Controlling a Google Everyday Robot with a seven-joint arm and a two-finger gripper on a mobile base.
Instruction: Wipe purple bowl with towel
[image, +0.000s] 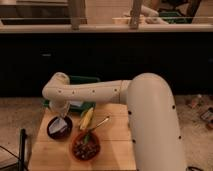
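I see my smooth cream arm reaching to the wooden table's (117, 147) left edge, the gripper (61, 112) hanging over the round, dark purple bowl (59, 128) there. The limp, creased pale towel (60, 125) is at that bowl; I cannot tell the jaws' state. A speckled orange-brown bowl (86, 146) sits just beside, toward the front edge.

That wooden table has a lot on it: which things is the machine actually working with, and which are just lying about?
In use:
- purple bowl
- towel, at that bowl
- gripper, hanging over the bowl, jaws' state unclear

Lying about:
- orange-brown bowl with speckled contents
- yellow item, maybe a banana
- spoon-like utensil
- green tray behind the arm
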